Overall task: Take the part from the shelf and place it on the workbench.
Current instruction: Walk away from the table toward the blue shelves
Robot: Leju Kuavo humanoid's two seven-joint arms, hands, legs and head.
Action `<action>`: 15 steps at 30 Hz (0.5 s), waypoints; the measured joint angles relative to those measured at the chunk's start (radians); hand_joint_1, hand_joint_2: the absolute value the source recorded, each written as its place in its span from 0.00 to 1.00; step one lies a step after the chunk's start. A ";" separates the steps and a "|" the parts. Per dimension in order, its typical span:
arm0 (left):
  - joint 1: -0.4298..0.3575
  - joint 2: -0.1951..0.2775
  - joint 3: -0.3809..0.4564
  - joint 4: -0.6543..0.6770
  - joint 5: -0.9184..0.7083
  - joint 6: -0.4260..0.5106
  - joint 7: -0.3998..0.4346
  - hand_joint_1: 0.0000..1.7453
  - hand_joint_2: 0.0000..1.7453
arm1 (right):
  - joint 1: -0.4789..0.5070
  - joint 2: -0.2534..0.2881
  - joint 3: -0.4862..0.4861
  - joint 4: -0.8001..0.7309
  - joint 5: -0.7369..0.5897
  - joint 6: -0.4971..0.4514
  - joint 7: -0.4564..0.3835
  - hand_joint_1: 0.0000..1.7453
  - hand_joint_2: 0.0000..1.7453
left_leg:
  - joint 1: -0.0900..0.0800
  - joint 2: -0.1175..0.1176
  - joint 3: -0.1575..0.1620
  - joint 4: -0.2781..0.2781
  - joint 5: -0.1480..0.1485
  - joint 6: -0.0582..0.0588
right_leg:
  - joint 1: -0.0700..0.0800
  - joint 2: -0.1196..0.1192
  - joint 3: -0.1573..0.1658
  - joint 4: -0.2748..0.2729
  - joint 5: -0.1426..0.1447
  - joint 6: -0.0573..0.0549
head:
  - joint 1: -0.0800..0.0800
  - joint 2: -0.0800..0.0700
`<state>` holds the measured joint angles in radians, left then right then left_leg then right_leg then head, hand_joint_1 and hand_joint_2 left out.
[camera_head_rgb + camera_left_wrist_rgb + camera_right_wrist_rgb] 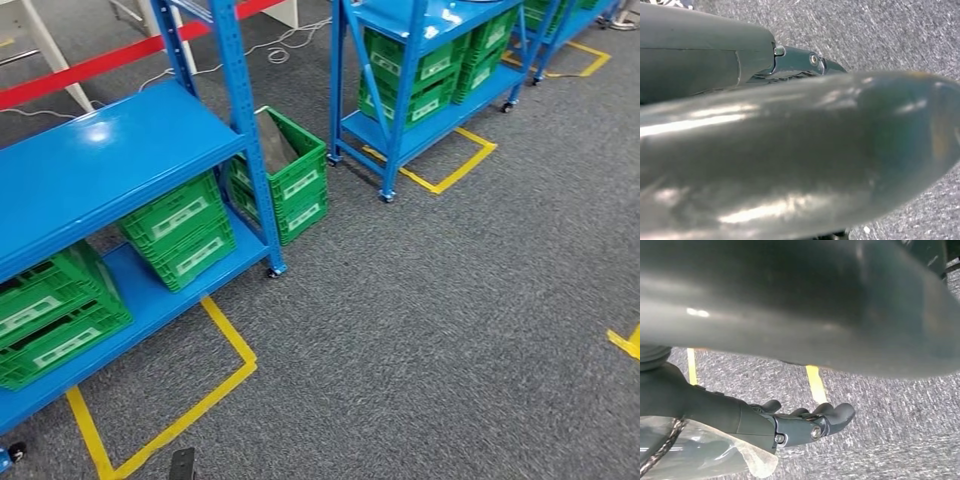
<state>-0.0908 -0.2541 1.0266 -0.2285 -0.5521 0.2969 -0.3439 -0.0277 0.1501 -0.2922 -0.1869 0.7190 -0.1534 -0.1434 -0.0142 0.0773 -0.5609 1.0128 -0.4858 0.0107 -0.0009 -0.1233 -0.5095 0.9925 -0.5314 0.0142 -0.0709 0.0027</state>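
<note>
My right hand (802,426) hangs over grey carpet, its dark fingers (836,415) stretched out and close together. Clear plastic wrap (715,457) lies around the wrist of that hand. Of my left hand (791,60) the grey cover and a short stretch of fingers show, the rest is hidden. In the head view, a blue shelf (113,150) at the left carries green crates (181,228), and another green crate (290,180) stands on the floor beside its post.
A second blue shelf (423,110) with green crates (423,80) stands further back, right of centre. Yellow tape lines (226,345) mark bays on the grey carpet (453,330). A red barrier (83,65) runs behind the left shelf.
</note>
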 joint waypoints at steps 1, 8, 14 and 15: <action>0.001 0.001 0.000 0.000 -0.001 0.000 0.002 0.00 0.00 | -0.002 0.000 0.000 0.000 0.000 0.000 0.001 0.00 0.00 | 0.002 -0.013 0.000 -0.002 0.002 0.005 | -0.001 -0.006 0.003 -0.001 -0.003 0.006 | 0.000 0.000; 0.001 0.010 0.000 0.000 -0.027 -0.004 0.023 0.00 0.00 | 0.003 -0.003 0.000 -0.001 0.017 -0.002 0.021 0.00 0.00 | 0.013 -0.108 0.003 -0.012 0.009 0.027 | -0.010 0.119 -0.139 0.286 -0.134 0.026 | 0.009 0.000; -0.001 0.021 0.000 0.000 -0.031 -0.014 0.020 0.00 0.00 | 0.002 -0.011 0.003 0.000 0.047 -0.010 0.035 0.00 0.00 | 0.016 -0.189 0.003 -0.003 0.005 0.006 | -0.023 0.218 -0.024 0.016 0.008 0.023 | 0.010 0.000; 0.000 0.022 0.000 0.000 -0.030 -0.015 0.019 0.00 0.00 | 0.002 -0.012 0.003 0.000 0.048 -0.011 0.035 0.00 0.00 | 0.018 -0.200 -0.002 -0.002 0.007 -0.001 | -0.021 0.222 -0.019 0.013 0.005 0.019 | 0.009 0.000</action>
<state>-0.0912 -0.2318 1.0266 -0.2285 -0.5822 0.2822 -0.3244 -0.0261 0.1386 -0.2893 -0.1869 0.7667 -0.1643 -0.1079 0.0034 -0.1226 -0.5627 1.0111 -0.4791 0.0100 -0.0223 0.0988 -0.5283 1.0052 -0.5268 0.0334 -0.0615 0.0027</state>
